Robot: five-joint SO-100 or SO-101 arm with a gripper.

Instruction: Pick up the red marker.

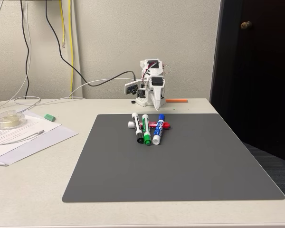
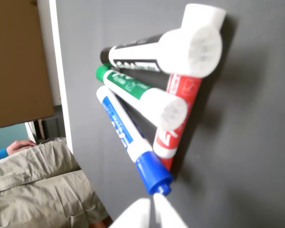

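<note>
Red marker buried under the pile

Red marker (image 2: 180, 111) lies crosswise under the black, green (image 2: 137, 92) and blue marker (image 2: 128, 137); gripper (image 2: 151, 213) at 6 o'clock in the wrist view, fingers closed. Grabbing could drag neighbours along.

Off-white table (image 1: 133, 209) w/ grey mat (image 1: 180, 166), papers (image 1: 23, 135), tape roll (image 1: 9, 118)
</note>
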